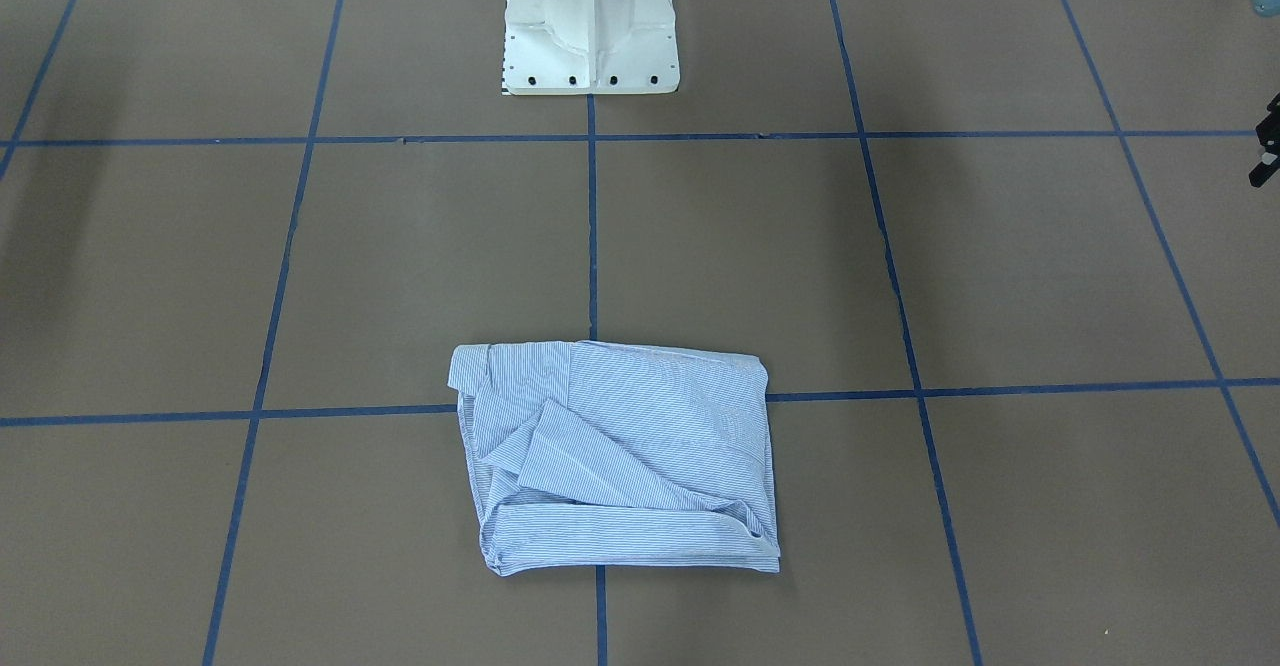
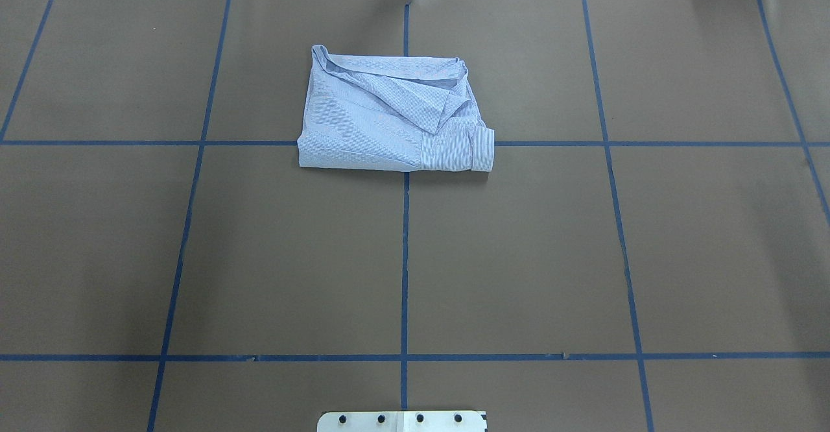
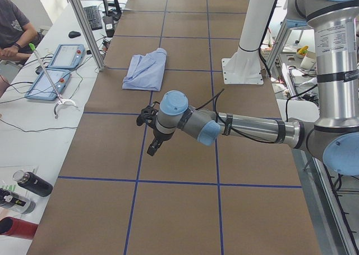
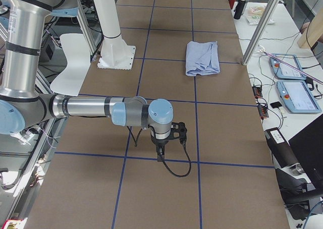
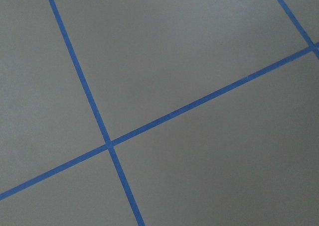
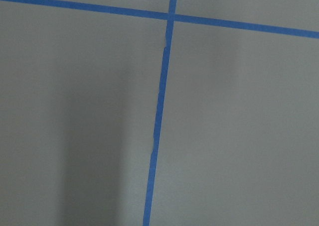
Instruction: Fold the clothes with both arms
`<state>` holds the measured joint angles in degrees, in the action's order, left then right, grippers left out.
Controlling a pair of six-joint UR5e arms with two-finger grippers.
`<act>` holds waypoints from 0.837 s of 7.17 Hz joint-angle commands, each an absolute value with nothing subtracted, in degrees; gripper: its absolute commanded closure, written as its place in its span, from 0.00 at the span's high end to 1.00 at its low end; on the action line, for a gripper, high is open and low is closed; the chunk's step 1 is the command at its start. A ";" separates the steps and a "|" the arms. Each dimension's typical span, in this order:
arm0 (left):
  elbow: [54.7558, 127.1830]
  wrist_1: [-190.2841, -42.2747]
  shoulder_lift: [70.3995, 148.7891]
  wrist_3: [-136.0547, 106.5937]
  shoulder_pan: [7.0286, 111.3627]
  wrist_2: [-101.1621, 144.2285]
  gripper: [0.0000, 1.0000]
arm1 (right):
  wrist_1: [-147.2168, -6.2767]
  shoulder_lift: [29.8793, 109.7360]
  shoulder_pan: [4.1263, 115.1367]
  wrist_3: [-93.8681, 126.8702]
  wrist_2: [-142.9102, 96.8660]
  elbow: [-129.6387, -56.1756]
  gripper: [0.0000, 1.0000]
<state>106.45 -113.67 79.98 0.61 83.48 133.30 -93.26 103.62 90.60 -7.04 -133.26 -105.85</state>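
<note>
The clothes are one light blue-and-white striped shirt (image 1: pixel 620 456) lying folded into a rough rectangle on the brown table, in front of the pedestal, toward the far edge (image 2: pixel 389 120). It also shows in the side views (image 3: pixel 147 69) (image 4: pixel 203 57). Neither gripper touches it. My left gripper (image 3: pixel 151 149) hangs over bare table toward the table's left end, well away from the shirt. My right gripper (image 4: pixel 160 156) hangs over bare table toward the right end. Both show only in the side views, and they are open. The wrist views show only table and blue tape.
The white pedestal base (image 1: pixel 590 36) stands at the robot's edge of the table. Blue tape lines (image 2: pixel 405 257) grid the surface. A side bench holds teach pendants (image 3: pixel 53 69), bottles (image 3: pixel 28 183) and cables, with a person (image 3: pixel 14 24) seated there. Metal posts (image 4: pixel 260 27) rise at the far edge.
</note>
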 commanded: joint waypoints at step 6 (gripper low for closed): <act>106.52 -113.91 80.51 0.70 85.17 133.51 0.99 | -93.25 103.19 90.62 -7.03 -134.03 -104.77 1.00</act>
